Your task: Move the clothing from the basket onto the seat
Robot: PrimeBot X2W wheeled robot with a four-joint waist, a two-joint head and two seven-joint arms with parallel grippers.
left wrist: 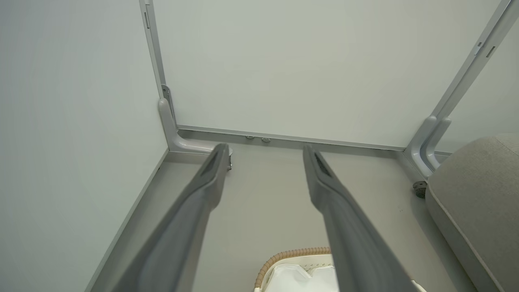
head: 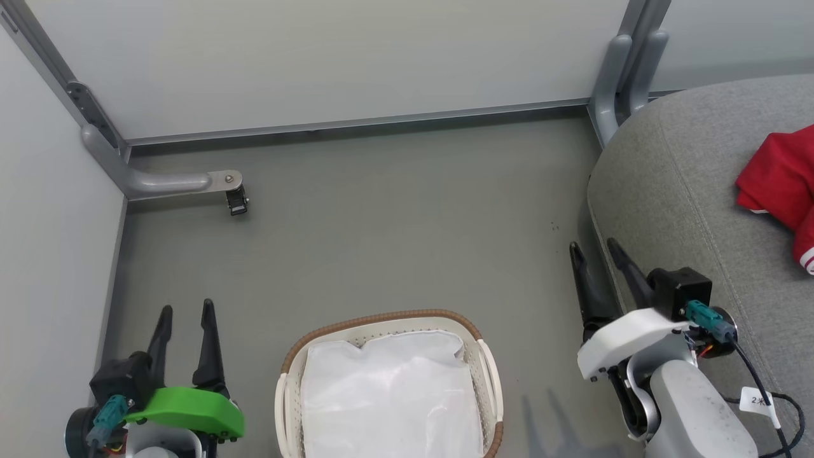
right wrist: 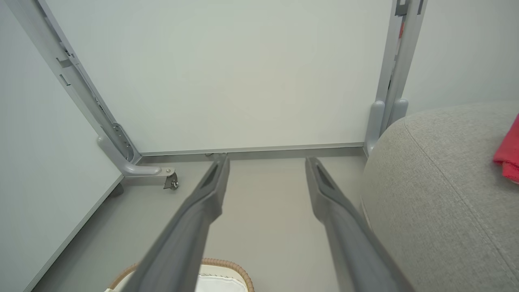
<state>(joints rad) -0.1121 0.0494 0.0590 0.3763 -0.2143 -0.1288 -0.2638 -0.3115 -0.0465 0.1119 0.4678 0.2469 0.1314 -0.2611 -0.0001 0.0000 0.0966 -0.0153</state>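
Left pincer (head: 187, 306), on a green-shelled wrist (head: 191, 410): is hovering at the lower left of the head view, released, its two dark fingers standing spread with bare floor (head: 381, 222) between them and nothing in their grasp

Right pincer (head: 593, 245), on a white-shelled wrist (head: 626, 340): is hovering at the lower right, likewise released and carrying nothing, its fingers pointing up the view just beside the near edge of the seat (head: 687, 191); a black cable with a white tag (head: 760, 401) is trailing from the wrist

Basket (head: 381, 317): is sitting on the floor between the two arms at the bottom middle of the head view; cream perforated wall, brown woven rim, pale side handles; its near end is being cut off by the picture's lower edge

Liner cloth (head: 391, 394): plain white, is lying rumpled inside the basket and covering its interior

Seat: large, rounded, grey fabric with a stitched seam; is standing on the floor to the right of the basket, apart from it

Clothing (head: 779, 181): red, is lying bunched on top of the seat at the far right edge of the head view, a white-striped cuff showing at its lower end; it is running out of the picture, so one garment or two cannot be told

Caster foot (head: 236, 200): grey metal bracket with a small black wheel, is resting on the floor at the back left corner

Panels (head: 318, 57): pale, grey-framed, are closing off the back and the left side
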